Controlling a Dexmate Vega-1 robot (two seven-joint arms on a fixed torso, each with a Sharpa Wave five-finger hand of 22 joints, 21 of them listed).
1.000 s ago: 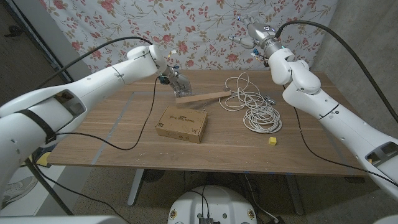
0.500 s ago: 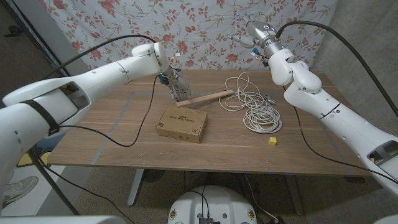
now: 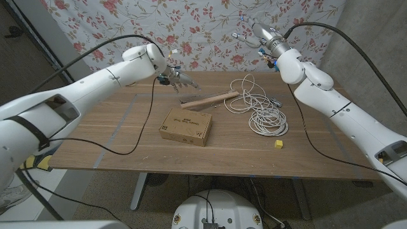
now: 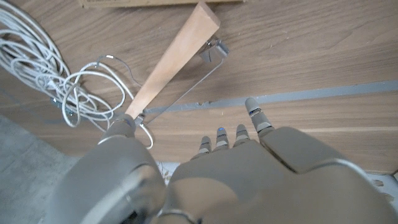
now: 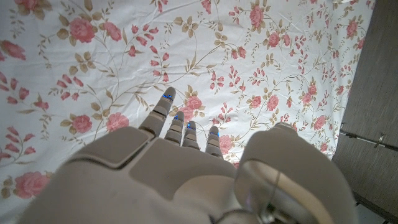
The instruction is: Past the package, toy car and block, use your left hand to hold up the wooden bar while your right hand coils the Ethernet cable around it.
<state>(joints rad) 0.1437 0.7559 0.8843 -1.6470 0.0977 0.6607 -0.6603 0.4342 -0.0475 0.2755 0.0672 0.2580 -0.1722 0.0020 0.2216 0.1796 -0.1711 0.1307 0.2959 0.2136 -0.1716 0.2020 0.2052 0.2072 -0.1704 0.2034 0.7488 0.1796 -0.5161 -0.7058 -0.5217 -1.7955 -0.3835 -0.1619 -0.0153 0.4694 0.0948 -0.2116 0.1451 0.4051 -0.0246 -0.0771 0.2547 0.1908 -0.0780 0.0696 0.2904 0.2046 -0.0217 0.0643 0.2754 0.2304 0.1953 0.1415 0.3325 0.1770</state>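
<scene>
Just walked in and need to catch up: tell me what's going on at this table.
A two-armed robot is set to wrap an Ethernet cable around a wooden bar, but neither is in hand. The left hand hovers with its fingers apart above the bar's near end, holding nothing. The right hand is raised in front of the floral backdrop, well above the table, also empty. The bar lies on the table beside the loose white cable. A cardboard package and a small yellow block sit nearer the robot.

We saw a flowered cloth (image 3: 203, 25) hanging at twelve o'clock behind the wooden counter (image 3: 127, 137), grey floor beneath.
</scene>
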